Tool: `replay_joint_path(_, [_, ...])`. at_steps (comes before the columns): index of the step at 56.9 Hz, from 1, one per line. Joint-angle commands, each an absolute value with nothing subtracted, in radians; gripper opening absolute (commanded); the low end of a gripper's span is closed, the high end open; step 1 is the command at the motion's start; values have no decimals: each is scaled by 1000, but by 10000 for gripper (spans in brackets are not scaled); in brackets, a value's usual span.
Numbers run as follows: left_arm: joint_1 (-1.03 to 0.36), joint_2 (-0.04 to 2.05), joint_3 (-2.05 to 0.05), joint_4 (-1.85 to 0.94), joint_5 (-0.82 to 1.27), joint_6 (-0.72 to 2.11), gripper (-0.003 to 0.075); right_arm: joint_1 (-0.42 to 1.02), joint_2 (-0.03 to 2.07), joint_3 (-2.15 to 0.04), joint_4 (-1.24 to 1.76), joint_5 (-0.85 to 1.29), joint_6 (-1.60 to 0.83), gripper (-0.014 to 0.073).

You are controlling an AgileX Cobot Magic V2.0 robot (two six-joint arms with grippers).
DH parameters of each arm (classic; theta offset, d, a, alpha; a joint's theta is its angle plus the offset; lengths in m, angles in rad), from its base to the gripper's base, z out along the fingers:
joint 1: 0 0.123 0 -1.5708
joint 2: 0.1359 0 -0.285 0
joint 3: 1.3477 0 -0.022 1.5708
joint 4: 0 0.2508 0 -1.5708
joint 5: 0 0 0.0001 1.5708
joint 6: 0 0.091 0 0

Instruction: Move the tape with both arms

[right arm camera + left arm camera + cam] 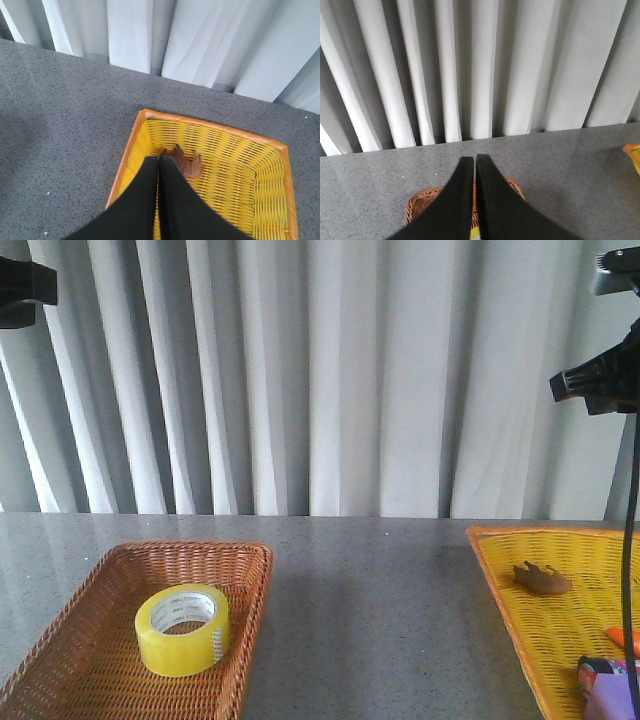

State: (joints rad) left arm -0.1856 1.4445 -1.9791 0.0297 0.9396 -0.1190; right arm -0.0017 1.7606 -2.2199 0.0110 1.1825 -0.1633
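The yellow tape roll (pixel 183 629) with a white core lies flat in the brown wicker basket (pixel 60 670) at the front left. A sliver of the tape shows between the left fingers in the left wrist view (pixel 474 232). My left gripper (pixel 474 159) is shut and empty, held high above the table. My right gripper (pixel 159 159) is shut and empty, high above the yellow basket (pixel 270 200). In the front view only parts of both arms show at the top corners (pixel 600 380).
The yellow plastic basket (pixel 520 610) at the right holds a brown crumpled object (pixel 541 579), a small orange object (pixel 624 638) and a purple item (pixel 606 690). The brown object also shows in the right wrist view (pixel 189 162). Grey table (pixel 370 610), white curtain behind.
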Motion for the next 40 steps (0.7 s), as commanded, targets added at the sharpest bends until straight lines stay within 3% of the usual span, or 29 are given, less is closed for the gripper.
replay_joint_path(1, [-186, 1400, -2004, 47, 896, -118, -6, -6, 1716, -2248, 10, 1121, -163, -7])
replay_joint_path(8, [-188, 1291, -1946, 49, 881, -117, -6, -6, 1716, -2248, 10, 1121, -163, -7])
replay_joint_path(14, [-186, 1133, -1763, 82, 832, -112, -6, -6, 1716, -2248, 10, 1121, -163, -7])
replay_joint_path(40, [-186, 406, -478, 128, 214, -173, -5, -6, 1716, -2248, 10, 1121, -163, -7])
